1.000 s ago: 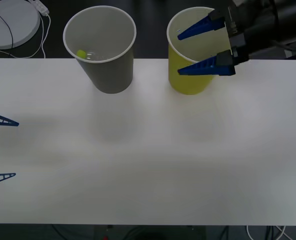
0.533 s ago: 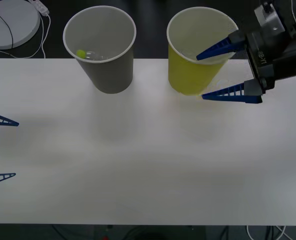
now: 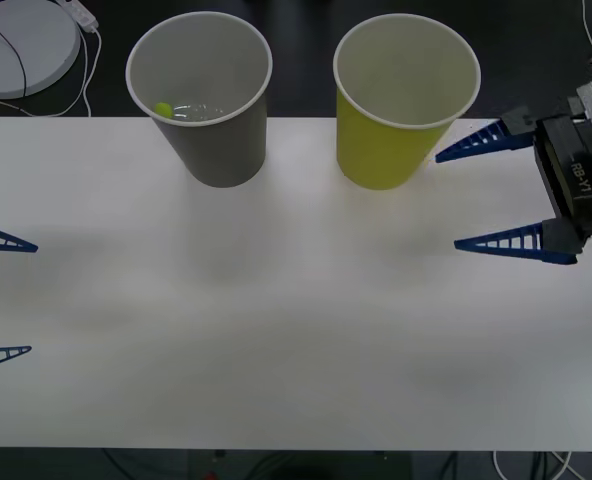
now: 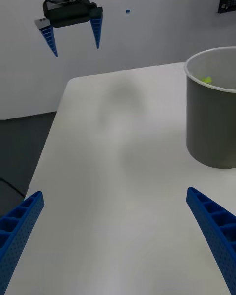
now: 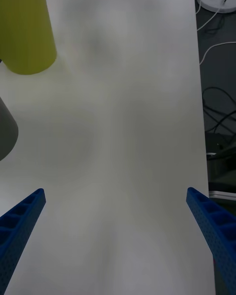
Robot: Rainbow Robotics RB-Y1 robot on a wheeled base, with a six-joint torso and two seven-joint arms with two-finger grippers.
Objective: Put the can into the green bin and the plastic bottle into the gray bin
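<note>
Right tool (image 3: 481,192) hangs over the right side of the white table (image 3: 296,330), its two blue ribbed fingers spread wide with nothing between them. Left tool (image 3: 6,297) waits at the table's left edge, fingers equally wide apart and empty; the right wrist view shows it far across the table (image 4: 73,33), raised above the surface.

Just beside the right tool's upper fingertip, toward the far edge of the table, stands the green bin (image 3: 404,98), upright, its white rim clear of the finger. What lies in its bottom cannot be told from the front view. From the left tool it sits well off, across the table, in the left wrist view (image 5: 25,27).

Farther from the right tool, on the other side of the green bin, stands the gray bin (image 3: 204,95), also upright and not touching its neighbour. It lies roughly ahead of the right tool's open fingers in the right wrist view (image 4: 212,109).

Inside the gray bin rests the plastic bottle (image 3: 186,111), lying low against the inner wall, its lime-green cap showing. That cap peeks over the rim in the right wrist view (image 4: 207,79).
</note>
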